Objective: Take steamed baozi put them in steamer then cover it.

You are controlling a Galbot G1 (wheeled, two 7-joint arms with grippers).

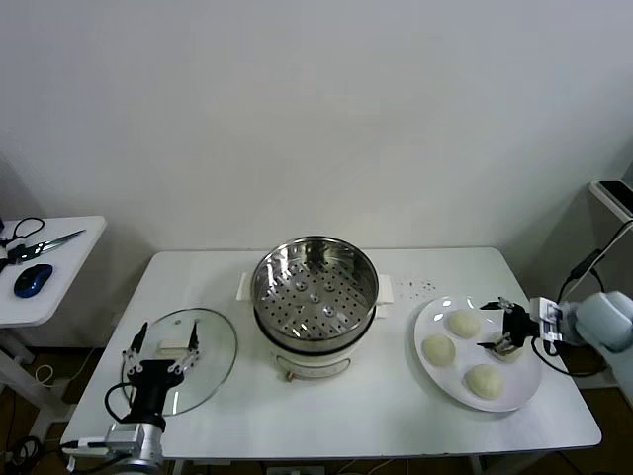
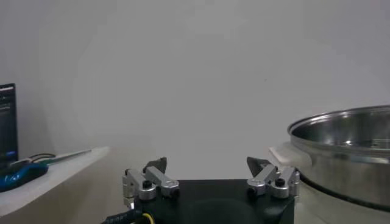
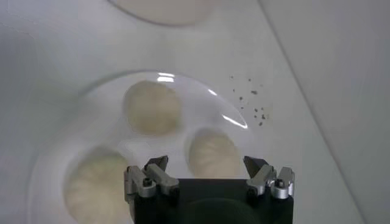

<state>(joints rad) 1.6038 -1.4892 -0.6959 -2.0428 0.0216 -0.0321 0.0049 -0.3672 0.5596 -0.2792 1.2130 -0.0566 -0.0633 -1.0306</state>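
The steamer [image 1: 315, 287] is a shiny perforated basket on a cream pot base at the table's middle, and it is empty. Its rim [image 2: 347, 152] shows in the left wrist view. Three baozi [image 1: 463, 323] [image 1: 438, 348] [image 1: 485, 380] lie on a white plate [image 1: 435, 381] at the right. Another one [image 1: 512, 349] is partly hidden under my right gripper [image 1: 504, 329], which hangs open just above the plate. In the right wrist view a baozi [image 3: 210, 152] lies ahead of the open gripper [image 3: 207, 167]. The glass cover [image 1: 203, 371] lies flat at the left, with my open left gripper [image 1: 161, 343] above it.
A small side table [image 1: 59, 297] at the far left holds scissors [image 1: 40, 242] and a blue mouse [image 1: 33, 279]. Dark crumbs [image 1: 420, 287] dot the table behind the plate. A wall stands close behind the table.
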